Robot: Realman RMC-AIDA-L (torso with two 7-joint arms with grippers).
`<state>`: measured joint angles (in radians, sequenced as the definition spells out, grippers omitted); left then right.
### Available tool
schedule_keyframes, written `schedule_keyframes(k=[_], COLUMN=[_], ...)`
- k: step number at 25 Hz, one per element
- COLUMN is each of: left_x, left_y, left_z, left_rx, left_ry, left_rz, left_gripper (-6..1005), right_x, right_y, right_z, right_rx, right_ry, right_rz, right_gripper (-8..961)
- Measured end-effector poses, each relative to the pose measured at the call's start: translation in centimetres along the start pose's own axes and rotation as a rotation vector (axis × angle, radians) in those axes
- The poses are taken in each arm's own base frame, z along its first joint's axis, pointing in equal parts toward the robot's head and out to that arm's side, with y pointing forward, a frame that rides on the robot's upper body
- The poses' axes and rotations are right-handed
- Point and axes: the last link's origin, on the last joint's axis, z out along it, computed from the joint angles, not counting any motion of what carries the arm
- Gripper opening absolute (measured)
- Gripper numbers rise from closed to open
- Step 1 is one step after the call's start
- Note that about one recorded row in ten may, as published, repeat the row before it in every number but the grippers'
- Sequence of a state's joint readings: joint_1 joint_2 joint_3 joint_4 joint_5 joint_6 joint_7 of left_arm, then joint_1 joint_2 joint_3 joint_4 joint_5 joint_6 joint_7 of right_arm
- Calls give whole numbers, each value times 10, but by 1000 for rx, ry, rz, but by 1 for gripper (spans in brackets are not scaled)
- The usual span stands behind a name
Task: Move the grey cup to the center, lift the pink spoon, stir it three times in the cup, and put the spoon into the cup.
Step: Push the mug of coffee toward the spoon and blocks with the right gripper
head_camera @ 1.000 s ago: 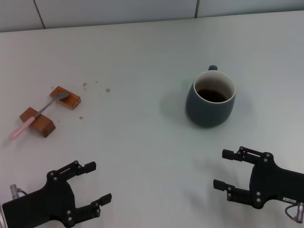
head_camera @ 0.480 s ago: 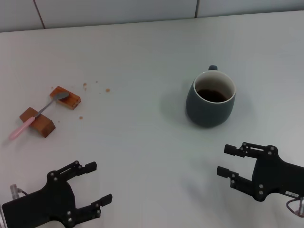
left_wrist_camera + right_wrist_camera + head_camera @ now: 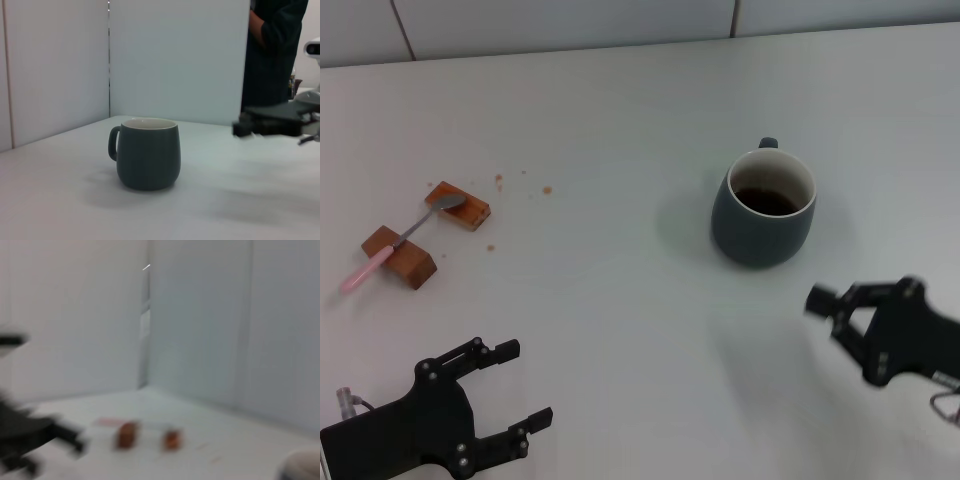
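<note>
Right gripper is closing, grey cup just ahead: straddle the body squarely, avoiding the handle.

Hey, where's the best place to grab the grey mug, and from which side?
Probably across the mug's round body, coming in level from the near side where the right hand is. The small handle points to the far side, so nothing blocks that approach.

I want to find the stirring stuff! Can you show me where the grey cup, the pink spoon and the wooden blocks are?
grey cup (image 3: 761,232): head view, front of its dark outer wall.
pink spoon (image 3: 365,270): head view, its pale pink handle.
wooden blocks (image 3: 412,266): head view, top of the nearer block.
</note>
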<state>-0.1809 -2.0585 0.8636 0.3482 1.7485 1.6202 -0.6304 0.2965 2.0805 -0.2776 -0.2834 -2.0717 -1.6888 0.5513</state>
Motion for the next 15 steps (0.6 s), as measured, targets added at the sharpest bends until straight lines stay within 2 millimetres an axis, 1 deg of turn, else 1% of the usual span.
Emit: schedule_keyframes(k=[1, 4, 5, 6, 8, 9, 10, 11, 14, 15], left_x=[0, 0, 1, 1, 2, 3, 4, 6, 8, 8], left_y=[0, 0, 0, 0, 1, 1, 0, 0, -1, -1], left_z=[0, 0, 0, 0, 0, 0, -1, -2, -3, -3], left_rx=[0, 0, -2, -2, -4, -5, -3, 1, 7, 7], left_ry=[0, 1, 4, 4, 13, 20, 26, 38, 53, 53], left_rz=[0, 0, 0, 0, 0, 2, 2, 4, 5, 5], left_gripper=[796, 796, 796, 796, 796, 796, 795, 795, 795, 795], right_x=[0, -6, -8, -8, -5, -4, 2, 2, 9, 11], right_y=[0, -13, -24, -24, -37, -44, -55, -55, -66, -70], right_z=[0, -7, -11, -11, -11, -9, 0, 0, 18, 31], right_rx=[0, 226, 367, 367, 473, 506, 527, 527, 505, 478], right_ry=[0, -104, -136, -136, -128, -112, -52, -52, 40, 88], right_rz=[0, -69, -88, -88, -76, -66, -52, -52, -56, -75], right_gripper=[150, 40, 39, 38, 36, 35, 34, 33, 30, 29])
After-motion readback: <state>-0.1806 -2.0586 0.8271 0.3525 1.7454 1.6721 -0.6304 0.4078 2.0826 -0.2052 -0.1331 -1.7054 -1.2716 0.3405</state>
